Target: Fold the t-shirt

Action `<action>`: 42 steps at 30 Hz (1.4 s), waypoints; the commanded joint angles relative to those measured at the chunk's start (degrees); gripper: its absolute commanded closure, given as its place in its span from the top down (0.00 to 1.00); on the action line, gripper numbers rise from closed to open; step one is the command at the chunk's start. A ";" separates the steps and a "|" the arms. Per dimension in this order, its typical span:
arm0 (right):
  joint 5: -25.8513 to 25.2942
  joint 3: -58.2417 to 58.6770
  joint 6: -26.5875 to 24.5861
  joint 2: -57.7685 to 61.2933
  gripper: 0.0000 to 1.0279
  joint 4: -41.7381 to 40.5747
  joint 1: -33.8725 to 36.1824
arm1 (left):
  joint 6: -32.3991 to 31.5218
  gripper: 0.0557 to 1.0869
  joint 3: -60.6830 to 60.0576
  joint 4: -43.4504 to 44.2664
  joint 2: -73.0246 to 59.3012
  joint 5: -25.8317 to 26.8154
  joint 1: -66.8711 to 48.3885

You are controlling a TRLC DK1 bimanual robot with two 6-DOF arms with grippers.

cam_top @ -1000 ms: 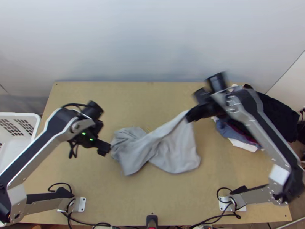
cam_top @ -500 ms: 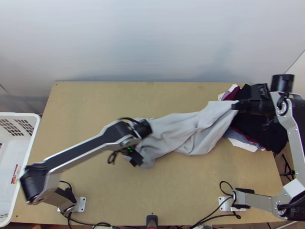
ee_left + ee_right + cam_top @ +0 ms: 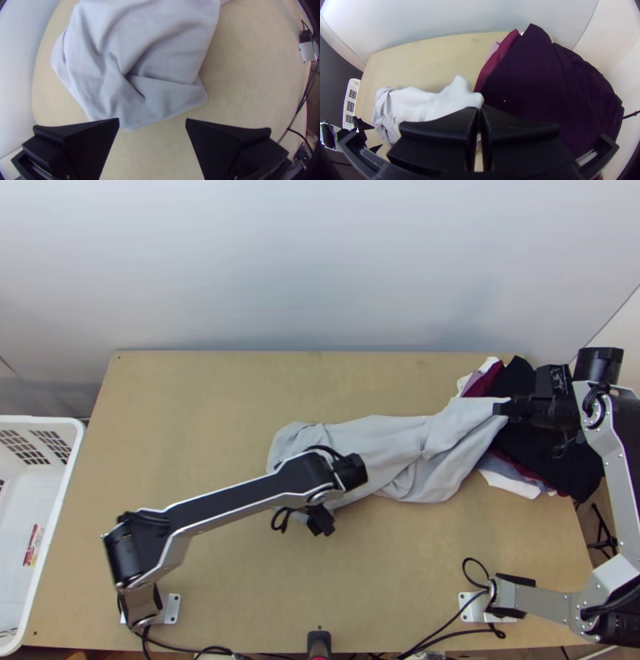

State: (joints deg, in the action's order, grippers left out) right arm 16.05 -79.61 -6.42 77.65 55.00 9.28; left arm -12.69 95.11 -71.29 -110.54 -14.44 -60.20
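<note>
Since the earlier frame, half a second ago, the left arm moves its gripper a little to the right and nearer, while the right gripper shifts only slightly farther right.

At the near side of the cloth, the left gripper (image 3: 152,120) stands with its fingers wide apart and no cloth clamped, close to the shirt's loose left end. A small folded flap (image 3: 166,95) lies ahead of it.

Behind it, the grey t-shirt (image 3: 392,448) extends across the middle of the table (image 3: 200,412), from left of centre to the far right. It is bunched lengthwise, twisted and creased, not spread.

Farther right, the right gripper (image 3: 480,107) is closed on one end of the shirt, next to a pile of dark clothes (image 3: 552,452) at the far right.

The step in hand appears to be locating a second grip point for spreading. The left gripper should align with a single free edge or corner at the loose end, descend to the tabletop, then close; a pinch through several layers is likely to lock the twist in. The right gripper should keep its hold and clear the pile before any pull, as the shirt could drag other garments along.
</note>
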 commanded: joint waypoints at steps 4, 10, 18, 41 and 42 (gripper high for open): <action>0.03 0.78 0.17 -0.74 0.03 -0.34 -0.31 | -0.58 0.86 -0.28 3.00 -5.65 -2.79 0.00; 0.03 1.48 -0.18 -1.27 0.03 -0.34 -0.31 | -0.76 0.71 -1.24 5.10 -5.83 -3.32 0.70; -0.06 0.60 -0.26 -1.27 0.03 -0.34 -0.75 | 0.38 0.13 -0.80 7.57 -5.21 -3.14 2.20; 0.03 -8.45 2.90 -4.35 0.03 11.35 -14.64 | 23.85 0.04 3.33 -0.78 30.65 12.77 53.70; 0.03 -9.16 3.51 -4.26 0.03 11.44 -15.43 | 24.11 0.04 4.73 -1.22 30.65 14.35 56.60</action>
State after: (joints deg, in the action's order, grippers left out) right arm 16.05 -84.38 -5.50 73.82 63.42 -0.16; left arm 5.96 93.30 -68.90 -85.21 -5.93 -21.82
